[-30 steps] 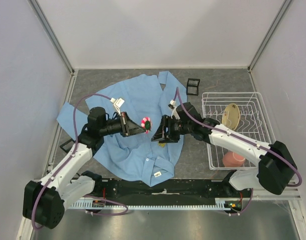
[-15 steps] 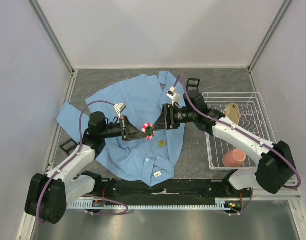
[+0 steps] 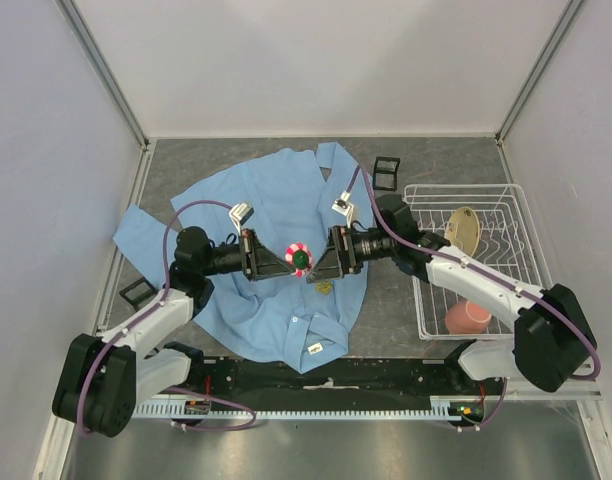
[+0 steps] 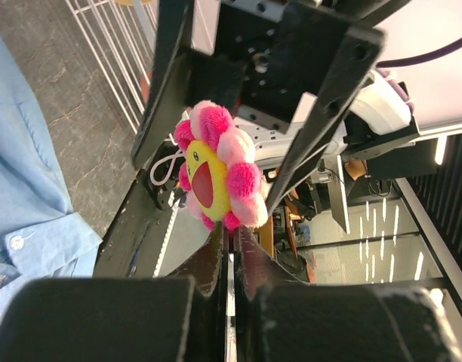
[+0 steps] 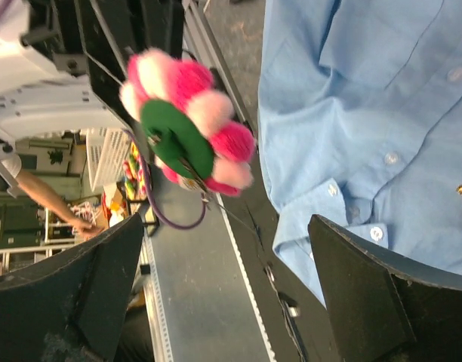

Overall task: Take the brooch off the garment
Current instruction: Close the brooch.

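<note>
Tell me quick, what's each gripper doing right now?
Left gripper: closed, holding the brooch by its lower edge.
Right gripper: open, fingers spread wide facing the brooch, holding nothing.

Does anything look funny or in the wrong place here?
Yes. The fluffy pink brooch is not pinned on the blue shirt. The left end effector pinches it and holds it up in the air over the shirt, between the two arms. The shirt lies rumpled on the table.
</note>
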{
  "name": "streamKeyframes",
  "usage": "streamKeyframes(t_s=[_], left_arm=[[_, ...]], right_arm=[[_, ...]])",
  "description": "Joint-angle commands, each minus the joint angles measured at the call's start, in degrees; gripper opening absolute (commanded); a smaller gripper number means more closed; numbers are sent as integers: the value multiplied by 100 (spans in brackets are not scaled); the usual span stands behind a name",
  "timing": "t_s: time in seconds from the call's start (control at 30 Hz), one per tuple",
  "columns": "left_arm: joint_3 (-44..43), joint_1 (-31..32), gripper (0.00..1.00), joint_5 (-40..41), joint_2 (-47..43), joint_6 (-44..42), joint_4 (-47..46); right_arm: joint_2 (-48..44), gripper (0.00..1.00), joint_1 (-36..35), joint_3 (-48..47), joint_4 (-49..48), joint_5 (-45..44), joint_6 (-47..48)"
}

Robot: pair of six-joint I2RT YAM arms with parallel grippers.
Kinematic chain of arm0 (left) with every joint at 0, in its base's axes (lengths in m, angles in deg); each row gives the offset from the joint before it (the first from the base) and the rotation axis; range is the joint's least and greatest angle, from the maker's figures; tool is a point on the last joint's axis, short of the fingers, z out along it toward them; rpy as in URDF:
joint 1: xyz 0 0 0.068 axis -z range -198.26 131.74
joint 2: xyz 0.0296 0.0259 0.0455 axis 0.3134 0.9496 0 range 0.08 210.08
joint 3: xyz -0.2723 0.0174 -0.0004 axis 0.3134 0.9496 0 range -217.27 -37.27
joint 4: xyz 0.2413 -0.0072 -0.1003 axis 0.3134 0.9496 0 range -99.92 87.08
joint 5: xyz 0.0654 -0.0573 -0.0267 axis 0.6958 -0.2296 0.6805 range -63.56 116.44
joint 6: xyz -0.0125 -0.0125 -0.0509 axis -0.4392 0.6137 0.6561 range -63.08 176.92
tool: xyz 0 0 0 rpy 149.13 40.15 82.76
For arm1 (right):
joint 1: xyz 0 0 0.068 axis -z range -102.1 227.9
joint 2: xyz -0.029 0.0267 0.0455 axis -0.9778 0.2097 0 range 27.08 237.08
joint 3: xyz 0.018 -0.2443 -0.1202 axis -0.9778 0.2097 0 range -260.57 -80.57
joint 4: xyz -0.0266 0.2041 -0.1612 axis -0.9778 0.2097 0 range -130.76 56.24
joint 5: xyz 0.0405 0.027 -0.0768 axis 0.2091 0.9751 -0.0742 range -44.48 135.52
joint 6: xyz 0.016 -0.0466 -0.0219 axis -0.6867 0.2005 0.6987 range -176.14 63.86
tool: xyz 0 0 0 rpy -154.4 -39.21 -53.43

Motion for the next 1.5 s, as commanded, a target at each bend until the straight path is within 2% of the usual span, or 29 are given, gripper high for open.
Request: streamKeyframes(t_s=[0.0, 0.3, 0.53, 0.73, 0.87, 0.93, 0.97, 1.0, 1.03, 1.07, 1.2, 1.3, 1.47], left_arm=[[70, -20, 2, -225, 106, 574, -951], [167, -29, 2, -207, 299, 601, -1154], [228, -20, 2, -251, 519, 495, -1285], [298, -12, 2, -410, 590, 723, -1715], [518, -3, 2, -366, 616, 1030, -2163], [588, -3, 2, -374, 773, 1232, -2497], [650, -3, 2, -392, 853, 1503, -3004], [668, -3, 2, -453, 932, 1645, -3244], [685, -11, 2, -471, 1150, 1794, -3551], [685, -3, 2, -497, 1248, 2092, -4058], [677, 6, 2, -550, 1723, 2814, -5319], [668, 58, 2, -541, 1855, 2956, -5513], [580, 164, 2, -524, 1733, 2921, -5461]], right_arm=[[-270, 98, -158, 161, -420, 547, 261], [-428, 97, -264, 354, -2284, 934, -1337], [-569, 95, -273, 188, -2382, 926, -1760], [-96, 96, -273, -357, -2311, 663, -2016], [178, 95, -221, -841, -2128, 478, -1807], [82, 95, -133, -1181, -1103, -30, -1220], [55, 97, 16, -1297, -602, -285, -842], [55, 98, 104, -1350, -293, -392, -351], [64, 98, 227, -1212, -124, -245, -311], [107, 98, 472, -1115, -149, -87, -302], [90, 93, 536, -745, -193, 494, 365], [-32, 90, 544, -429, -508, 688, 734], [160, 87, 553, 28, -1106, 873, 446]])
